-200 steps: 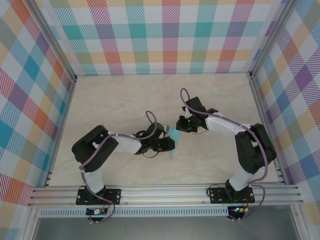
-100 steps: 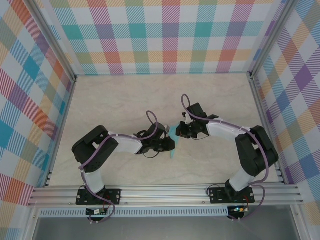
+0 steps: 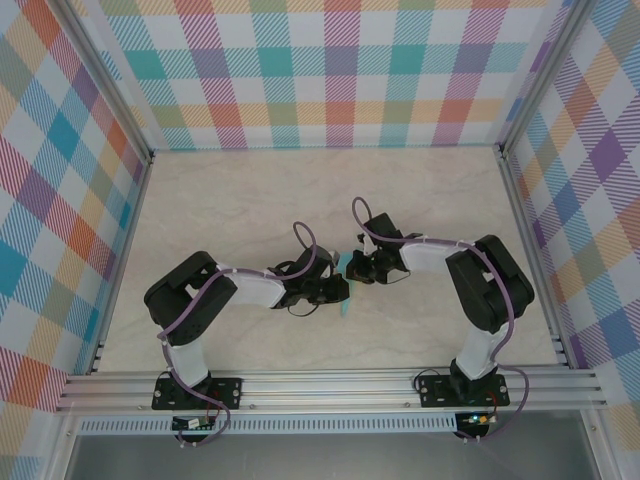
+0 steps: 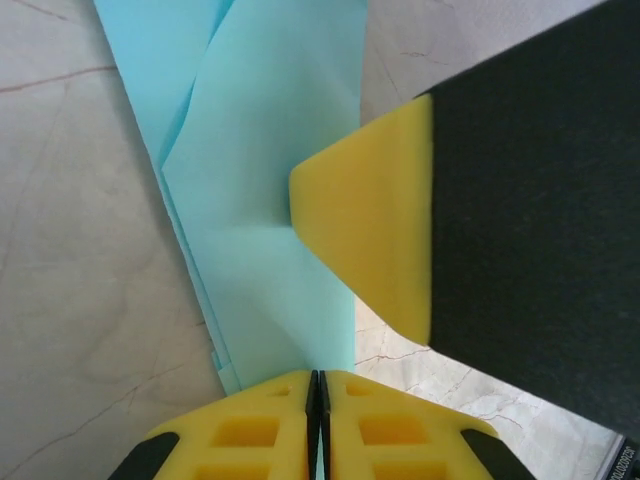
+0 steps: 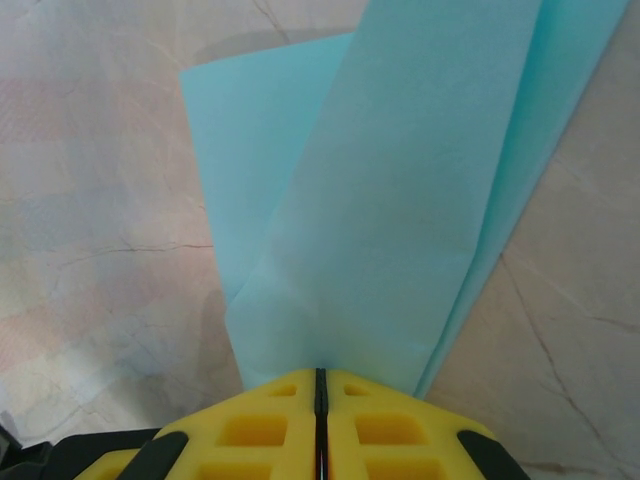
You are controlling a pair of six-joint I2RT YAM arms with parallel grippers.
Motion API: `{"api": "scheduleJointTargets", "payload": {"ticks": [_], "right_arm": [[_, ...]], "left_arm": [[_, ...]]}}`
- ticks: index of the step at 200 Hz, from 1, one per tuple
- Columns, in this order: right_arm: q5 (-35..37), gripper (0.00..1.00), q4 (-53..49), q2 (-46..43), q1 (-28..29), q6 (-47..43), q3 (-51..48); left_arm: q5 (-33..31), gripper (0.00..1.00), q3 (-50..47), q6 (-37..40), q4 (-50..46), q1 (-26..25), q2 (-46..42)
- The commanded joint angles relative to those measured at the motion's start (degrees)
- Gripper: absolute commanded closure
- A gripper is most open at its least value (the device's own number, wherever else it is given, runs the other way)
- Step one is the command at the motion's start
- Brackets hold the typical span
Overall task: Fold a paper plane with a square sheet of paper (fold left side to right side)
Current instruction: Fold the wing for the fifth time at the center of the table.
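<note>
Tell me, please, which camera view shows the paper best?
Right wrist view: the paper fans out large and unobstructed, its overlapping layers clear. In the left wrist view a yellow fingertip covers part of it. From the top it is a tiny cyan sliver.

- The paper plane (image 4: 270,150), turquoise and folded in overlapping layers, runs from the top edge down the middle of the view.
- A slanted crease crosses its upper part, and thinner layer edges show along its left side.
- The left gripper (image 4: 317,400) sits at the bottom, its yellow pads pressed together with the paper's narrow lower end lying flat beneath them.
- The right gripper's pad (image 4: 370,215), a yellow wedge on a black body, touches the paper's right edge.
- Pale marbled table (image 4: 90,250) lies beneath.
</note>
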Motion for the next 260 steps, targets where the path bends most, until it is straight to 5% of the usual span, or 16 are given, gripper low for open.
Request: {"api": "scheduleJointTargets", "payload": {"ticks": [1, 260], "right_arm": [[3.3, 0.90, -0.7, 1.4, 0.3, -2.8, 1.8], [7.4, 0.89, -2.5, 7.0, -7.4, -10.6, 11.4]], "left_arm": [[-1.3, 0.89, -0.7, -0.4, -7.9, -1.2, 2.8], [-1.5, 0.93, -1.1, -1.1, -8.6, -1.2, 3.4]]}}
